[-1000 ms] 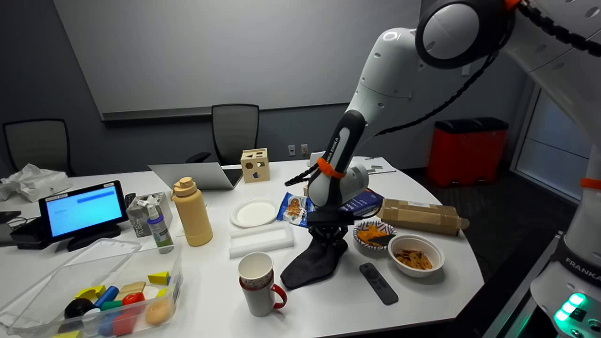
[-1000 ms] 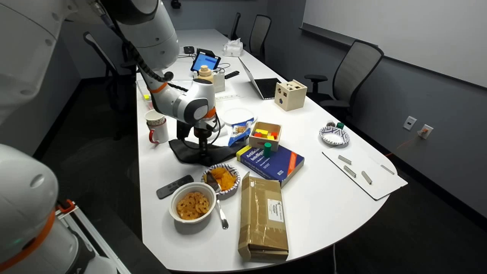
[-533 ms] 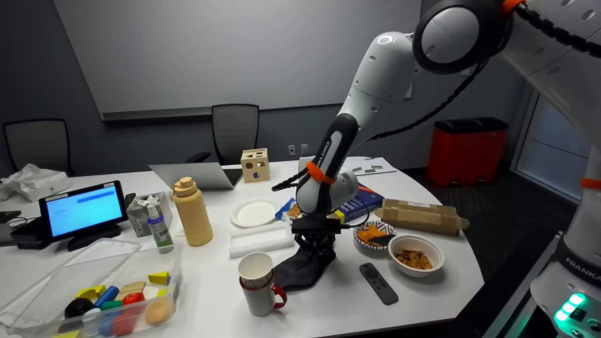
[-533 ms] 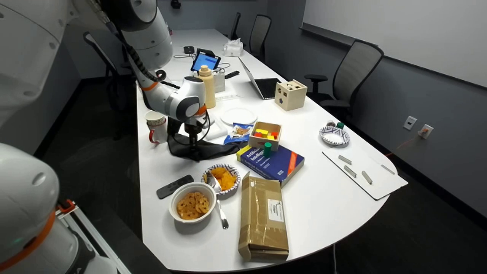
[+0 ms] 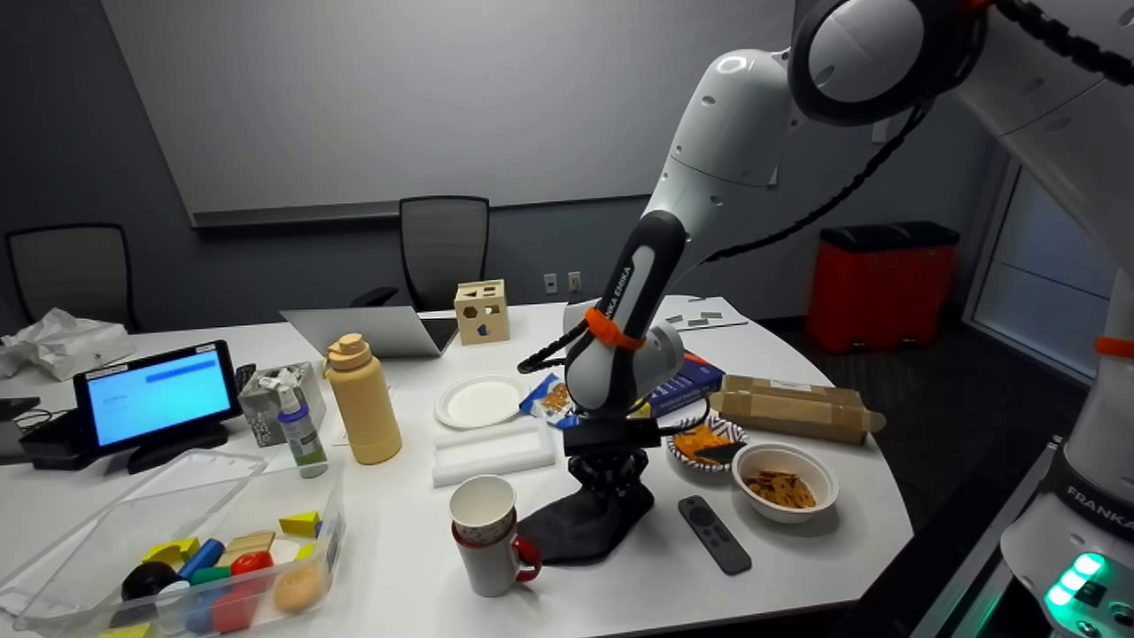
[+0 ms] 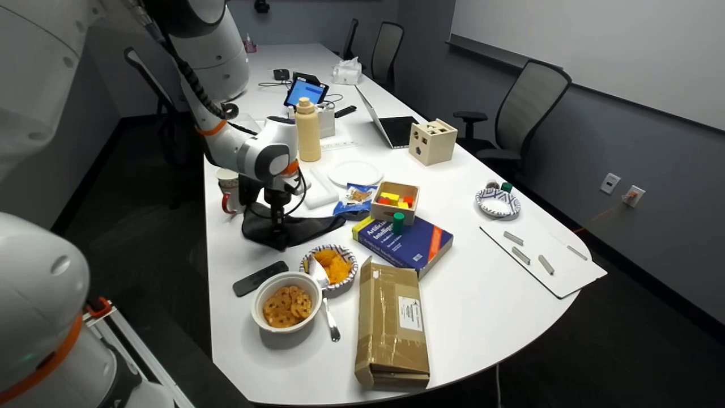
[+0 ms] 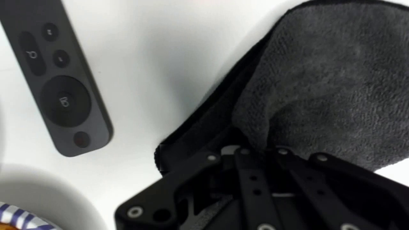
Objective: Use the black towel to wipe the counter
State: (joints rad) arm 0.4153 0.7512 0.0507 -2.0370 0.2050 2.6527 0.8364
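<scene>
The black towel (image 5: 576, 529) lies bunched and partly spread on the white counter (image 5: 403, 532). It also shows in an exterior view (image 6: 308, 229) and in the wrist view (image 7: 335, 80). My gripper (image 7: 260, 151) points down and is shut on a fold of the towel, pressed close to the counter. In the second exterior view the gripper (image 5: 611, 487) (image 6: 277, 226) stands over the towel's middle. The fingertips are hidden in the cloth. One end of the towel reaches behind the red-handled mug (image 5: 496, 549); whether they touch I cannot tell.
A black remote (image 5: 714, 535) lies beside the towel. A patterned bowl (image 6: 352, 263) and a white bowl (image 6: 256, 309) of snacks stand near it. A blue book (image 6: 405, 243), a cardboard box (image 6: 391, 334), a white foam piece (image 5: 492, 452) and a snack bag (image 6: 358, 197) are around.
The gripper first dragged the towel toward the mug. It then pulled it toward the counter's near edge and slightly back. The towel's trailing end has slid away from the book. The grip is unchanged.
</scene>
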